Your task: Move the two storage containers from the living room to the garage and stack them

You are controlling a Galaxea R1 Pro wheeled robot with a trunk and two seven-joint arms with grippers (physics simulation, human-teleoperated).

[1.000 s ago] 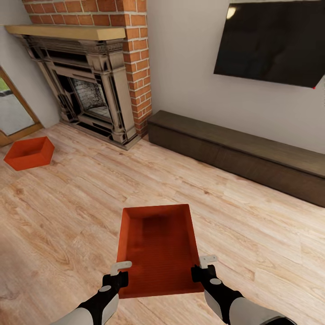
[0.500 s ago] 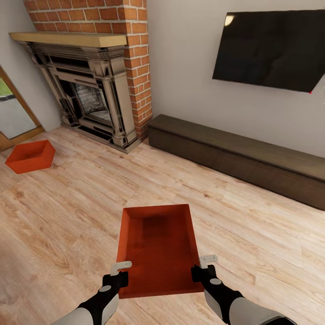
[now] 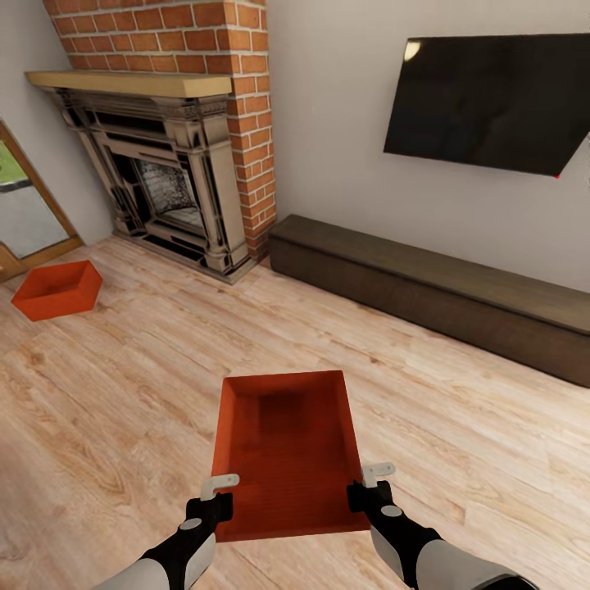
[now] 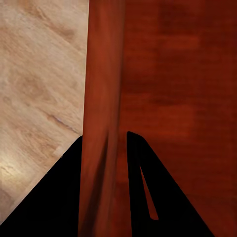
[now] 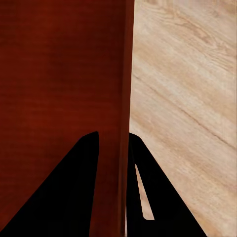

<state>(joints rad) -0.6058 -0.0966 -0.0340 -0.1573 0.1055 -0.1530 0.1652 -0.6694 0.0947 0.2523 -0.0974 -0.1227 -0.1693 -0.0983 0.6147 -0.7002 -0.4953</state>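
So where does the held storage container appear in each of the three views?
Head view: the held container is low in the centre, between both hands.
Left wrist view: its side wall runs between the left hand's fingers.
Right wrist view: its other wall runs between the right hand's fingers.
Shared landmark: the wood-plank floor.

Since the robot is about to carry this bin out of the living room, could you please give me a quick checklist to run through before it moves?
1. Left gripper clamped on the held container's wall: ok.
2. Right gripper clamped on the opposite wall: ok.
3. Container level between the arms: ok.
4. Container empty: ok.
5. Second container located, on the wood floor near the fireplace: ok.
6. Route to the garage: cannot tell.
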